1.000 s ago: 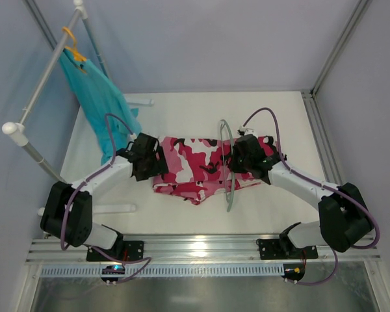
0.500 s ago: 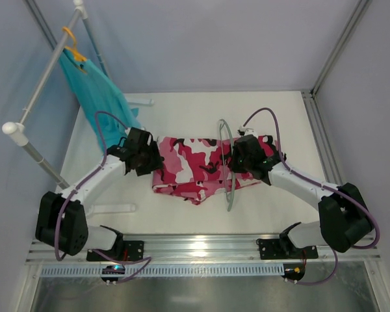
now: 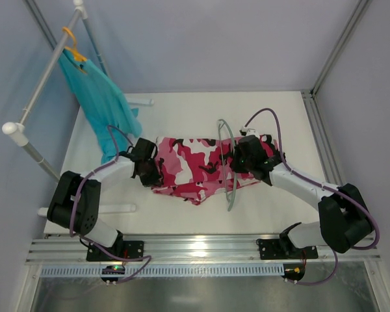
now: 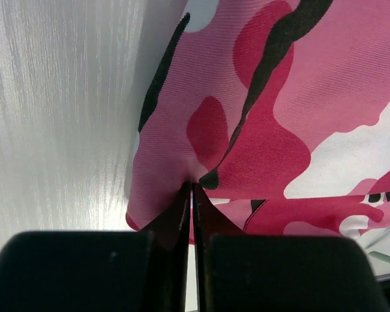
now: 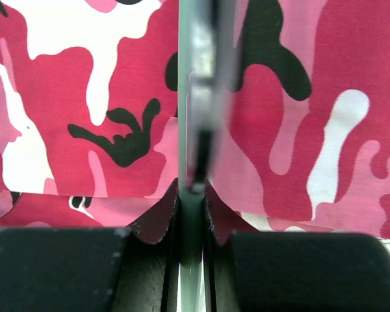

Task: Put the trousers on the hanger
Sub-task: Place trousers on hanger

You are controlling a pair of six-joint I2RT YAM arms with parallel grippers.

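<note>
The pink camouflage trousers (image 3: 192, 170) lie bunched flat on the white table (image 3: 182, 114). My left gripper (image 3: 158, 171) sits at their left edge. In the left wrist view it (image 4: 192, 187) is shut on a pinched fold of the trousers (image 4: 279, 117) near a corner. The thin mint-green hanger (image 3: 232, 190) stands across the right part of the cloth, hook pointing up. My right gripper (image 3: 234, 160) holds it there. In the right wrist view the jaws (image 5: 192, 190) are shut on the hanger's rod (image 5: 194, 78), over the trousers (image 5: 84, 97).
A teal garment (image 3: 101, 97) hangs on an orange hanger (image 3: 71, 42) from the white tube rack (image 3: 42, 84) at the left. One rack foot (image 3: 114, 208) lies on the table near my left arm. Metal frame posts (image 3: 322, 136) border the right side.
My left gripper has closed from open onto the left edge of the trousers, and its arm shifted slightly. The right arm and hanger have stayed put.
</note>
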